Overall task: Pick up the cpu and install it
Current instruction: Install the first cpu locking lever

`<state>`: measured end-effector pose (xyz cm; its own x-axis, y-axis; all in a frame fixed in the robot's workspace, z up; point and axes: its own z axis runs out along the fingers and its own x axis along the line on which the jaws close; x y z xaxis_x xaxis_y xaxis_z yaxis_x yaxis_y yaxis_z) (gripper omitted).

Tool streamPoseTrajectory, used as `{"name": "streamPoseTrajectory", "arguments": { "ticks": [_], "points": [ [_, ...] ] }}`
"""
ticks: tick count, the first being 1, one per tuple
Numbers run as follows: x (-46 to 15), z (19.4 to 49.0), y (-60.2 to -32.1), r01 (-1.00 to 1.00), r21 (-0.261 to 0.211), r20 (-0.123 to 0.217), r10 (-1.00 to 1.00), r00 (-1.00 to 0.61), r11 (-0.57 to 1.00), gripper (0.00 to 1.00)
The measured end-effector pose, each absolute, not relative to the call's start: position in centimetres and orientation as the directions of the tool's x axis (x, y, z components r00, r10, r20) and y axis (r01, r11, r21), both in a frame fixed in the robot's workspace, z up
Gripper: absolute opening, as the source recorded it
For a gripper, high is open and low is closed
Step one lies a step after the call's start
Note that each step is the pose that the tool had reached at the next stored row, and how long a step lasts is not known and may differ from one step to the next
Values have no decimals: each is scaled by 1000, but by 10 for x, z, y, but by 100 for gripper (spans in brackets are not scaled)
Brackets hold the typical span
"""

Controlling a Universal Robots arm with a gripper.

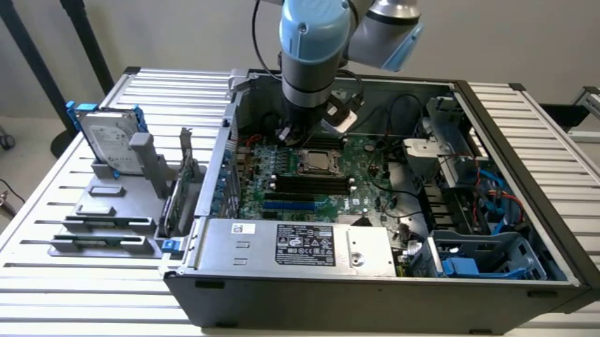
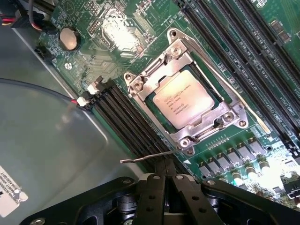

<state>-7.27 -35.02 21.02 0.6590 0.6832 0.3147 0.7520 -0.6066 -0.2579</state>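
From where I stand, the robot's grey and pale blue arm (image 1: 314, 49) reaches down into the open dark grey computer case (image 1: 375, 295) on the white slatted desk (image 1: 38, 281). The cpu (image 1: 319, 163) (image 2: 183, 99), a small flat square chip with a dull silver metal top, lies flat in the silver metal socket frame (image 2: 225, 117) on the green motherboard (image 1: 366, 189) (image 2: 93, 61). The black gripper (image 1: 292, 135) (image 2: 166, 165) hangs just beside the socket, its fingers clenched together with nothing between them, their tips at a thin metal lever rod (image 2: 140, 158) that crosses the black memory slots (image 2: 122, 117). Near the case's front edge lies a long grey labelled power-supply box (image 1: 300, 246). Outside the case, on the exterior view's left, a silver hard drive in a blue bracket (image 1: 108, 140) stands upright.
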Motion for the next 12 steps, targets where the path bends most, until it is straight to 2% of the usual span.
{"name": "streamPoseTrajectory", "arguments": {
  "ticks": [5, 12],
  "points": [
    [-73, 205, -349, 752, -241, 299, 691, 659, -613, 11],
    [-71, 201, -345, 753, -237, 297, 692, 658, -614, 11]
  ]
}}
